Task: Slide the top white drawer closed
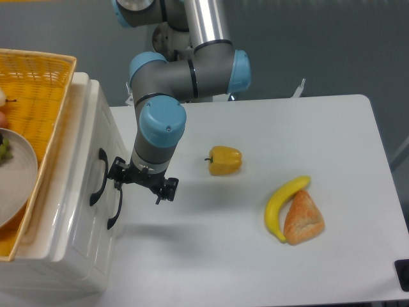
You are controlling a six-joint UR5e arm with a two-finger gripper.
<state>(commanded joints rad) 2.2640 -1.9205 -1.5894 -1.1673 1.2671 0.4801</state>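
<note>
Big shiny white plastic top drawer (70, 192) at left bench (255, 256) edge, black handle facing right. Tool (143, 182) just right of handle; fingers parted. Push goes left.

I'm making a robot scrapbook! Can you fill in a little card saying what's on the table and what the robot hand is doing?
robot hand: gripper, fingers apart, right beside the drawer handles
top white drawer: looks almost closed
basket: yellow woven basket on top of the drawer unit
plate: grey plate in the basket
table food: yellow pepper, banana, bread
</note>
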